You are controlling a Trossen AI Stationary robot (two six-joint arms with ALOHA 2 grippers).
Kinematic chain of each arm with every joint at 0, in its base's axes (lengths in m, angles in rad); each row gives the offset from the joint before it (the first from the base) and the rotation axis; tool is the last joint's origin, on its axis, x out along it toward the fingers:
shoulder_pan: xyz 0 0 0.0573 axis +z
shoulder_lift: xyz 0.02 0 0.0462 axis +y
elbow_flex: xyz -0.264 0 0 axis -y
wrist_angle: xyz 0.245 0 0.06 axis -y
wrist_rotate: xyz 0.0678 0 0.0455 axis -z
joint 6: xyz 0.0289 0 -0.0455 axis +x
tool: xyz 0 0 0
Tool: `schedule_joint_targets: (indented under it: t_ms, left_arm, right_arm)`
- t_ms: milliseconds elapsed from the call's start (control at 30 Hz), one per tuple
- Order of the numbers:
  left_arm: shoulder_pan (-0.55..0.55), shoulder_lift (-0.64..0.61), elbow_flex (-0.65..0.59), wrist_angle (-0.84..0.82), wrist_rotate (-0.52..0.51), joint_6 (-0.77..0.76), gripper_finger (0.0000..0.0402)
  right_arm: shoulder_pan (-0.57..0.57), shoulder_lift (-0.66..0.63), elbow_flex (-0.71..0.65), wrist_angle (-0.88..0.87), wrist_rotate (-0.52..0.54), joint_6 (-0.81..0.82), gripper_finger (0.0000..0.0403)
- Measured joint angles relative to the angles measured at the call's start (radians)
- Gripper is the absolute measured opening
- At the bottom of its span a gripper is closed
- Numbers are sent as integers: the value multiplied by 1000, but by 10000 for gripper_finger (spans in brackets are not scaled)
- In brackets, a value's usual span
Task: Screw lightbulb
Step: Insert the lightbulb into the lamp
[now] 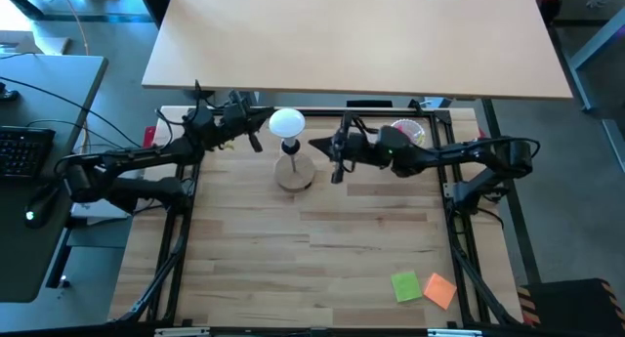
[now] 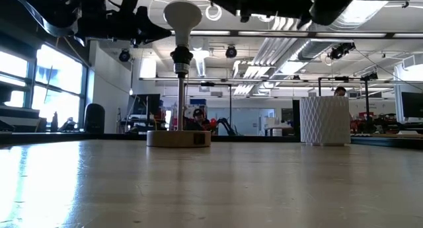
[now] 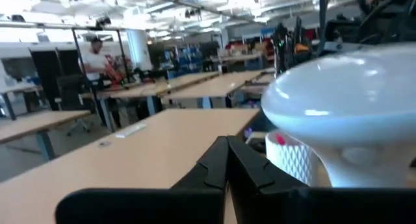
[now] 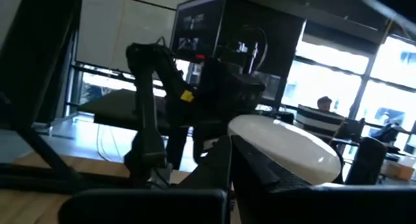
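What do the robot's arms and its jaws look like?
Both arms are dark, nearly black, built from slim jointed segments. The left arm and right arm each end in a gripper with two pointed black jaws: left gripper, right gripper. Thin black cables run along them. Small green lights glow on the right arm. No readable markings show.

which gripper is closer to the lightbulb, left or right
Left, narrowly. The left gripper, shut, sits just beside the lightbulb on its left; the right gripper, also shut, is slightly farther off on its right.
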Motion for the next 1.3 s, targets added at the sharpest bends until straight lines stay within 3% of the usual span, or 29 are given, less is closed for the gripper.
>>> schedule_joint_targets:
  t_ms: [233, 567, 767, 1000, 1300]
  left_arm:
    - [20, 106, 0, 169, 64, -49, 0]
    - [16, 158, 26, 191, 229, -107, 0]
    - [4, 111, 22, 151, 228, -144, 0]
    - [2, 24, 23, -12, 218, -148, 0]
    - [-38, -42, 23, -146, 235, -163, 0]
  right_arm:
    - [-55, 72, 67, -10, -102, 57, 0]
    - [-66, 97, 91, -5, -74, 57, 0]
    - [-75, 97, 90, -13, -57, 57, 0]
    - [-77, 97, 90, -12, 17, 55, 0]
    - [-79, 97, 90, -22, 203, 57, 0]
